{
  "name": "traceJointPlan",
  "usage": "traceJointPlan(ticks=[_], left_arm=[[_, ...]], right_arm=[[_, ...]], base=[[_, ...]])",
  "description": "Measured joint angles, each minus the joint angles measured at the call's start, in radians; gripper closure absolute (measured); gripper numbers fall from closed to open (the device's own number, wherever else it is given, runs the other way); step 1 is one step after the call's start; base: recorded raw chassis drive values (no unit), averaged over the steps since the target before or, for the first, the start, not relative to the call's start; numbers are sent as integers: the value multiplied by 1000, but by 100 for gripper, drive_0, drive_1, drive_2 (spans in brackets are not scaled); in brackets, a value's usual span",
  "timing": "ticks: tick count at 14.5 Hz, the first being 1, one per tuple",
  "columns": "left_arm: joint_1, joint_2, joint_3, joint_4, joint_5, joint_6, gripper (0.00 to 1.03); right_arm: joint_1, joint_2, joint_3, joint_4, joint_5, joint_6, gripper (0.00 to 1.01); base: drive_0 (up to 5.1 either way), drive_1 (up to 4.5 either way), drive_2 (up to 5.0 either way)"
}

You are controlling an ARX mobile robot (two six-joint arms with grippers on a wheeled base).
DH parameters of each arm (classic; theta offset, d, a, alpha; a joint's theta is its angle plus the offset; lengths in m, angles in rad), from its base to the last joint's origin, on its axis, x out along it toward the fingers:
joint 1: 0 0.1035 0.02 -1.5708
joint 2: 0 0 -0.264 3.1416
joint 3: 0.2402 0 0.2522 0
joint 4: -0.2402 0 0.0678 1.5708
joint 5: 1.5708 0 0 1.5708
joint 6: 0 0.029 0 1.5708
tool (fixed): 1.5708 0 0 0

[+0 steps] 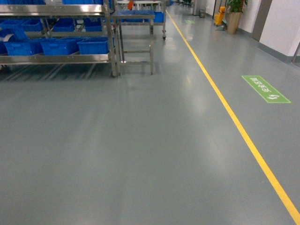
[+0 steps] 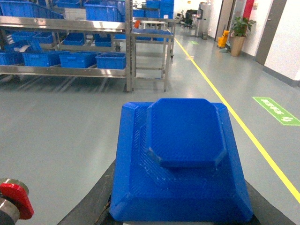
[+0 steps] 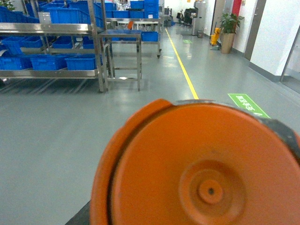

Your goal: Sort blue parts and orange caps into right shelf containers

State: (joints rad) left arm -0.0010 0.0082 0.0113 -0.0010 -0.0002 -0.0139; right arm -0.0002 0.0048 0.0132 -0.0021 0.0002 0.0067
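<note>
The grey floor (image 1: 140, 154) fills most of the head view, with a yellow line (image 1: 234, 122) running down its right side and a green floor sign (image 1: 266, 88) beyond it. At the far left stands a steel shelf (image 1: 56, 58) loaded with blue crates (image 1: 93, 45), well apart from the robot, and a small steel table (image 1: 136, 42) sits just beside it. Neither arm shows in the head view. In the left wrist view a blue part (image 2: 180, 159) with a raised octagonal top fills the lower frame, apparently carried between the jaws, though the fingers are hidden and I cannot tell how firmly they close. In the right wrist view an orange cap (image 3: 197, 168) sits right against the camera, likely held the same way; again the grip itself is out of sight. The risk from here is the drive: a jolt or sharp turn could shake either piece loose well short of the crates.
</note>
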Motion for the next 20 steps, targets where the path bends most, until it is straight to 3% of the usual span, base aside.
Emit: traceJointPlan(ticks=[20], left_arm=[[1, 0, 0, -4, -1, 0, 62]], right_arm=[[0, 0, 0, 0, 0, 0, 57]], base=[[22, 430, -385]])
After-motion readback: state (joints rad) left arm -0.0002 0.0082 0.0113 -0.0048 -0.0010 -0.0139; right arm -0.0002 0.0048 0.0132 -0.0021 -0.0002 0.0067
